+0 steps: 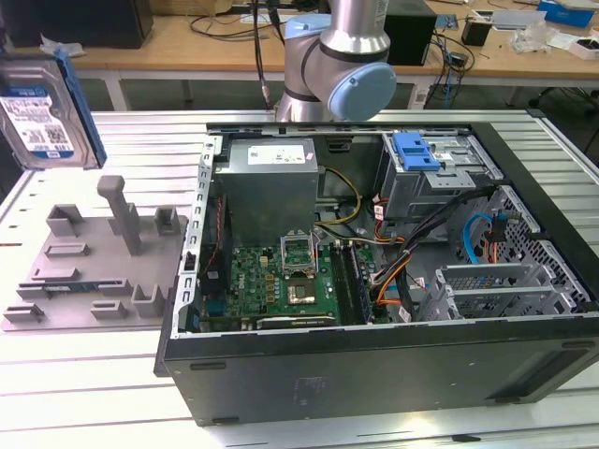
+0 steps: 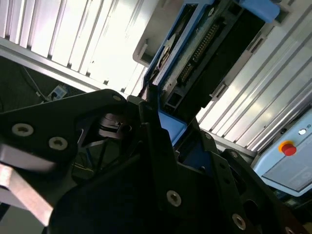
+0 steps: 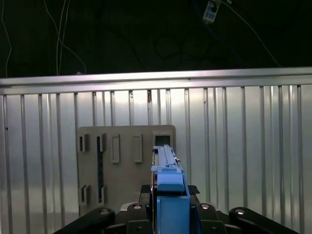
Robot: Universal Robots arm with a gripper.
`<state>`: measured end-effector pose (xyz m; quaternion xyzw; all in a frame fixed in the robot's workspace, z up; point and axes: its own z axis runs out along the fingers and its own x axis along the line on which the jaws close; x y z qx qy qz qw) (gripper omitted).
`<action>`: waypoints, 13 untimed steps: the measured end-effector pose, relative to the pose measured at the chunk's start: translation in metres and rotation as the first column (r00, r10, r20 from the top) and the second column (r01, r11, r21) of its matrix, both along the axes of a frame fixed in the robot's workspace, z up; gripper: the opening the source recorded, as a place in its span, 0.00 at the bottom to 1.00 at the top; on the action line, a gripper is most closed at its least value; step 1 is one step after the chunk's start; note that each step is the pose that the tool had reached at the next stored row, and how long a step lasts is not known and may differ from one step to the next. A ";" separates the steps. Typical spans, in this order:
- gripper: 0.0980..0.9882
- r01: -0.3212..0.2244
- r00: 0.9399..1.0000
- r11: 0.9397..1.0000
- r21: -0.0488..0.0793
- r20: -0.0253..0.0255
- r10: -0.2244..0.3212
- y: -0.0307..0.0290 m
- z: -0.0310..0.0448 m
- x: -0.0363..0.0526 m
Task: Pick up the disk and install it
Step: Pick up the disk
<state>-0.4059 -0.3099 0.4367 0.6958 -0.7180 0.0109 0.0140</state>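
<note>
**Disk (image 1: 39,112) clamped in the gripper (image 3: 170,217), well apart from the open case (image 1: 374,379)**

The gripper is seen in both wrist views pressed together on the disk. Its black fingers (image 2: 155,131) are set against the two sides of the blue carrier bracket (image 3: 170,187), and no gap is left between pad and plastic. The disk is thus carried edge-on between the jaws, with its long axis running straight out from the gripper toward the table (image 1: 94,402) below.

In the exterior view the disk is found at that view's upper left. It is held roughly upright, with its labelled face turned to the camera and clear air beneath it. The grey fixture plate (image 1: 94,267) lies directly under it, and the two are not touching, so the pick-up is judged complete and the installation not yet made.

The case is laid open on the table toward the exterior view's right of the disk. The drive cage with its blue latch (image 1: 416,150) is placed at the far corner of that case, beyond the motherboard (image 1: 281,281). The disk and that cage are well apart, with the arm (image 1: 342,56) standing behind the case between them.
</note>
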 end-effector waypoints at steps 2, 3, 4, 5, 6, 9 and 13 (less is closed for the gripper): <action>0.30 0.000 1.000 1.000 0.000 0.000 0.000 0.0000 0.0093 0.0000; 0.30 0.000 1.000 1.000 -0.001 0.000 0.000 0.0000 0.0149 0.0000; 0.30 0.000 1.000 1.000 -0.001 0.000 0.000 0.0000 0.0189 0.0000; 0.30 0.000 1.000 1.000 -0.001 0.000 0.000 0.0000 0.0229 0.0000; 0.30 0.000 1.000 1.000 -0.001 0.000 0.000 0.0000 0.0259 0.0000; 0.30 0.000 1.000 1.000 -0.002 0.000 0.000 0.0000 0.0293 0.0000; 0.30 0.000 1.000 1.000 -0.002 0.000 0.000 -0.0004 0.0295 0.0000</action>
